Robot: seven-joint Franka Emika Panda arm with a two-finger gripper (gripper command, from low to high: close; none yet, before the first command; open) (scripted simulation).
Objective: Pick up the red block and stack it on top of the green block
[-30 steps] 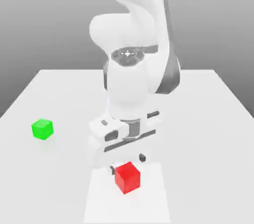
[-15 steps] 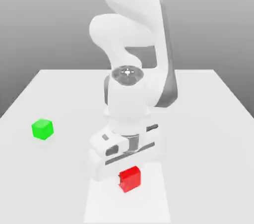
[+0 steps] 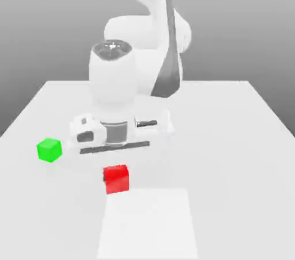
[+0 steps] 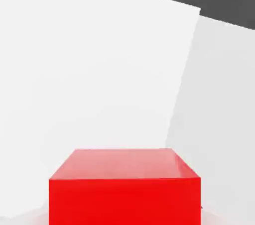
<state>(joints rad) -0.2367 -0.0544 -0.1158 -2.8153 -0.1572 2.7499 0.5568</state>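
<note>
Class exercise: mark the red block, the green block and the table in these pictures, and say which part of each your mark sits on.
red block (image 3: 117,179), exterior view, on its front face.
green block (image 3: 49,150), exterior view, middle of the cube, near its top front edge.
table (image 3: 242,138), exterior view, a bare stretch of the top toward the exterior view's right.

Sim render, not a real room: plain white table (image 3: 230,138) w/ lighter patch at 6 o'clock, flat grey backdrop, no furniture/walls.
</note>
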